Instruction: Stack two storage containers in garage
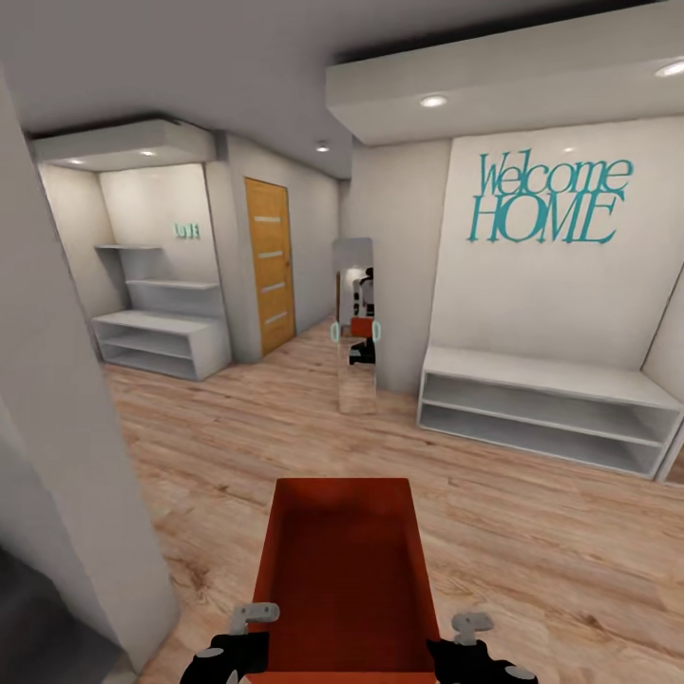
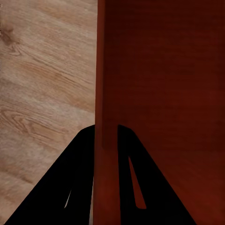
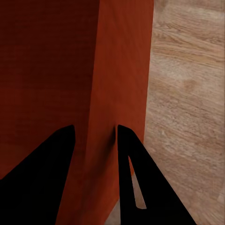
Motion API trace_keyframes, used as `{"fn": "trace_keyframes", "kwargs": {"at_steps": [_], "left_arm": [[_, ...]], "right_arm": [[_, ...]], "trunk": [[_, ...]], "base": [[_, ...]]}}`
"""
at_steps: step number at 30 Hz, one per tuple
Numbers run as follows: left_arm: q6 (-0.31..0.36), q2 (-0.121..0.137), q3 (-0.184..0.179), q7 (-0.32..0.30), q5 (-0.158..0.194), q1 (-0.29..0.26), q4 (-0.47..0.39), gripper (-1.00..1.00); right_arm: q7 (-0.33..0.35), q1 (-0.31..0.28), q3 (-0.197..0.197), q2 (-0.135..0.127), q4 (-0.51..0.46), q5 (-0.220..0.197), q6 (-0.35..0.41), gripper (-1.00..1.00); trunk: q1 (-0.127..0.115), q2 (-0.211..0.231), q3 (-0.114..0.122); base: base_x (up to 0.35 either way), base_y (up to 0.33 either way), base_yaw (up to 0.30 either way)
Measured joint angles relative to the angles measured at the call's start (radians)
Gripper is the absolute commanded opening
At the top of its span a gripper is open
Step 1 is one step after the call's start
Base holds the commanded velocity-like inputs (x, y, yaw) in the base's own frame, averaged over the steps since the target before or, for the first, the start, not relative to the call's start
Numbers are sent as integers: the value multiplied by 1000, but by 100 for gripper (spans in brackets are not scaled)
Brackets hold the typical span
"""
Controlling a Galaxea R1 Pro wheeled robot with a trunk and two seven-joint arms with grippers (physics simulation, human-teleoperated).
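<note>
From the head camera, one storage container (image 1: 344,570) rides low in front of the robot, open top up, carried above the wood plank floor (image 1: 532,532). The left gripper (image 1: 249,638) sits on the container's left wall near the robot's end and the right gripper (image 1: 464,644) on its right wall, level with each other. Beyond the container stands a narrow upright mirror (image 1: 356,328); it is the nearest thing ahead and looks like the one to steer around. To the mirror's left is an orange-brown door (image 1: 269,266), and further left a set of white shelves (image 1: 157,332). To the mirror's right runs a low white bench shelf (image 1: 546,404) under teal "Welcome HOME" lettering (image 1: 549,201). A pale wall edge (image 1: 66,446) crowds close on the container's left.

In the left wrist view, the left gripper (image 2: 106,140) is clenched on the container's wall (image 2: 104,70), one finger inside and one outside, with plank floor beyond the outer side.

In the right wrist view, the right gripper (image 3: 94,140) likewise pinches the opposite wall (image 3: 122,70) between its fingers.

The box looks rigid, smooth-walled and empty, so probably light but liable to slip; a two-sided rim pinch near one end suits it if the arms keep level.
</note>
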Motion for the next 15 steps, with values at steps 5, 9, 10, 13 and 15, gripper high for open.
{"fn": "trace_keyframes", "kwargs": {"at_steps": [5, 9, 10, 13, 15], "left_arm": [[1, 1, 0, 0, 1, 0, -1, -100], [2, 1, -1, 0, 1, 0, -2, -100], [2, 1, -1, 0, 1, 0, -2, -100], [2, 2, -1, 0, 1, 0, -2, -100], [2, 1, -1, 0, 0, 0, -2, -100]], "right_arm": [[0, 0, -1, 1, 0, 1, 0, -100], [0, 0, -2, 1, 0, 1, 0, -100], [0, 0, -2, 1, 0, 1, 0, -100], [0, 0, -2, 2, 0, 1, 0, -100], [0, 0, -1, 1, 0, 0, 0, -100]], "trunk": [[0, 0, 0], [0, 0, 0], [0, 0, 0], [0, 0, 0], [0, 0, 0]], "base": [[327, 0, 208], [327, 0, 225], [327, 0, 133], [327, 0, 45], [327, 0, 9]]}}
